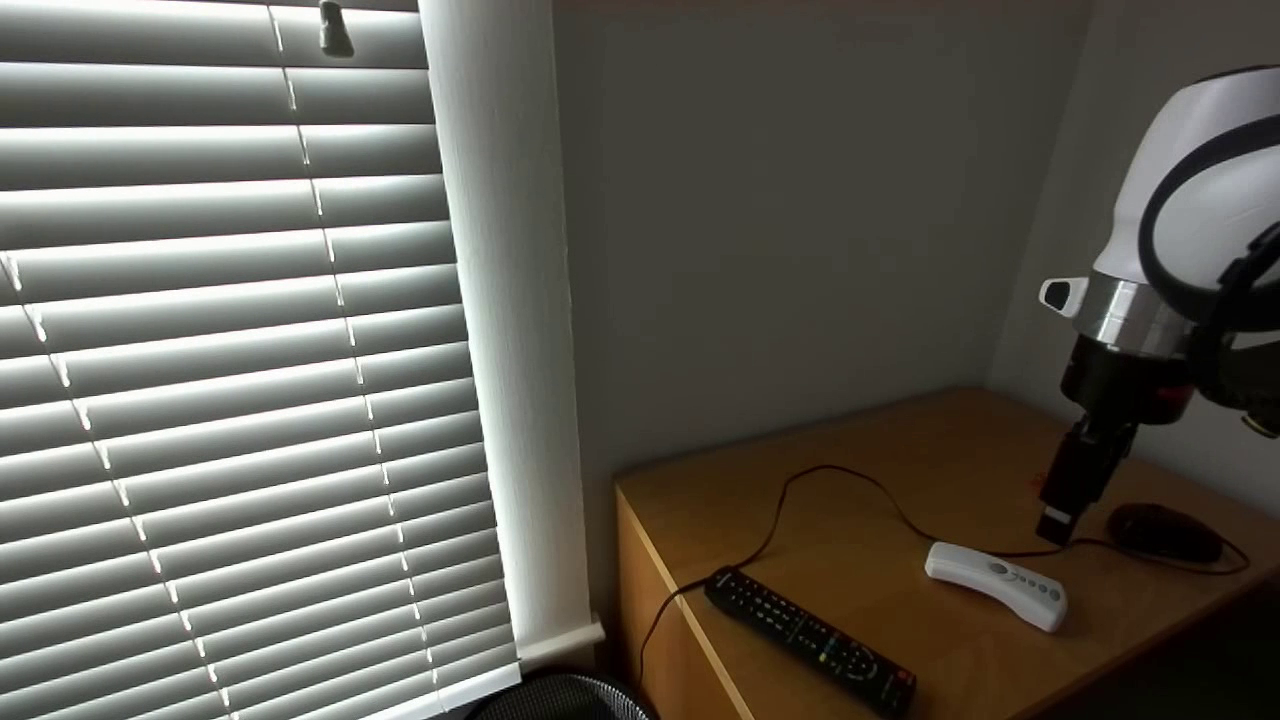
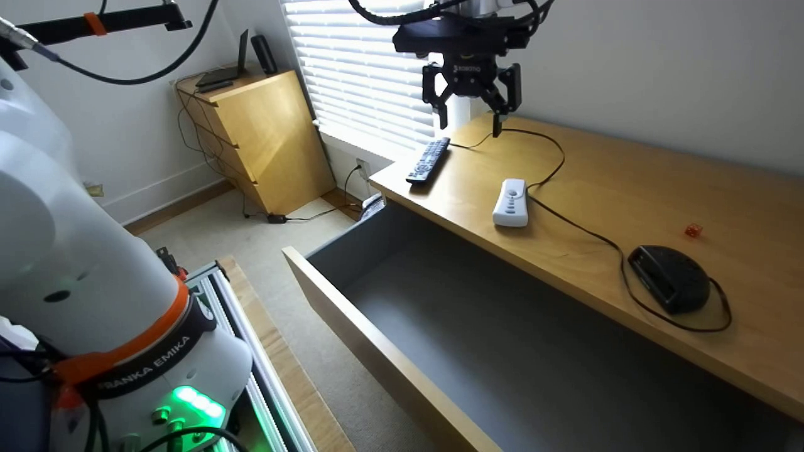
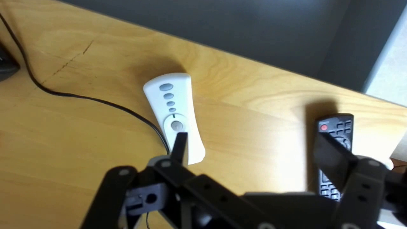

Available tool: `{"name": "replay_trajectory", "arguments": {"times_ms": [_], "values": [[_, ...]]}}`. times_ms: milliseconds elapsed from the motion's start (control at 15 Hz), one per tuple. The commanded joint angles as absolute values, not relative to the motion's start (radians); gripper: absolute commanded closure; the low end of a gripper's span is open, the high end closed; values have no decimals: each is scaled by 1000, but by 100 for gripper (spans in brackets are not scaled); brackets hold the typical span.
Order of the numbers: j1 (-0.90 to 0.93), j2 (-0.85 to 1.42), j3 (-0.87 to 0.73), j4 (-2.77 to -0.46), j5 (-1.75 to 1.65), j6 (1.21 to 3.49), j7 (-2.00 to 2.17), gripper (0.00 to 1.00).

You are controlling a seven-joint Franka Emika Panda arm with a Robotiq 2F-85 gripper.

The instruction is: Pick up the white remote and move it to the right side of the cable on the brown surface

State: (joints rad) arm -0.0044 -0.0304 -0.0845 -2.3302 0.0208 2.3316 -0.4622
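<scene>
The white remote lies flat on the brown surface (image 2: 634, 182) near its front edge. It shows in both exterior views (image 1: 990, 580) (image 2: 511, 204) and left of centre in the wrist view (image 3: 181, 105). The thin dark cable (image 2: 571, 222) curves over the surface and runs up against one side of the white remote; it also shows in the wrist view (image 3: 111, 104). My gripper (image 2: 470, 129) is open and empty, above the surface. In the wrist view (image 3: 253, 136) its left finger overlaps the white remote's lower end and its right finger overlaps the black remote.
The longer black remote (image 2: 429, 162) lies near the surface's end by the window. A small dark rounded object (image 2: 672, 279) sits by the cable's other end. A small red die (image 2: 693, 230) lies behind it. An open grey drawer (image 2: 389, 351) juts out below the front edge.
</scene>
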Motion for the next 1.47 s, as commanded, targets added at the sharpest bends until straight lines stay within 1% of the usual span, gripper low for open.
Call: {"name": "replay_trajectory", "arguments": {"times_ms": [0, 533, 867, 1400], "values": [[-21, -10, -70, -2314, 21, 2330, -463, 0], [-20, -12, -66, -2309, 21, 2330, -463, 0], [-34, 86, -71, -2269, -3, 2433, -488, 0], [-78, 244, -52, -2195, -3, 2501, -529, 0]]}}
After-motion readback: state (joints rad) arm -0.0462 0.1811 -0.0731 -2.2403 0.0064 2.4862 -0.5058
